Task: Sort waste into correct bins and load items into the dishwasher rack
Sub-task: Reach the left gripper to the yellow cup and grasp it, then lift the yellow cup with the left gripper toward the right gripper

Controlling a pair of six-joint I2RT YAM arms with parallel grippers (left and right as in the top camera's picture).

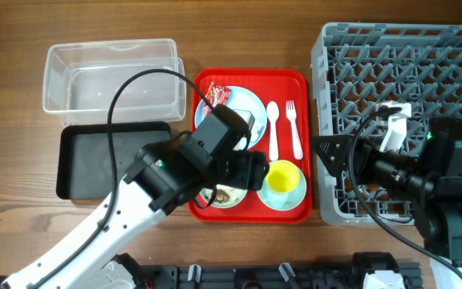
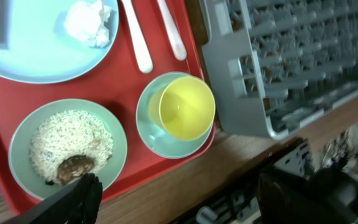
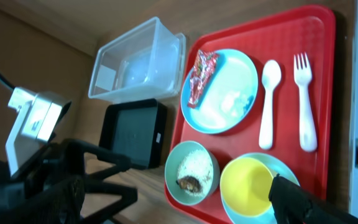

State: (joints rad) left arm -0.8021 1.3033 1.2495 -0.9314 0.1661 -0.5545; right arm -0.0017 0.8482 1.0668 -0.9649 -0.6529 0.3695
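Note:
On the red tray (image 1: 287,80) a light-blue plate (image 1: 251,108) holds the red wrapper (image 1: 217,97) and a white tissue (image 2: 89,22). The white spoon (image 1: 273,128) and fork (image 1: 293,128) lie beside it. The yellow cup (image 1: 281,174) stands in the light-blue bowl (image 1: 295,197). The mint-green bowl (image 2: 23,134) holds rice (image 2: 70,140) and a brown scrap. My left gripper (image 2: 185,199) is open and empty above the tray's middle, near the mint bowl. My right gripper (image 3: 179,199) is open and empty, over the grey rack's (image 1: 399,72) left side.
The clear tub (image 1: 111,76) stands at the back left, with the black tray (image 1: 87,160) in front of it. Both look empty. The left arm covers most of the mint bowl in the overhead view. The rack stands right of the red tray.

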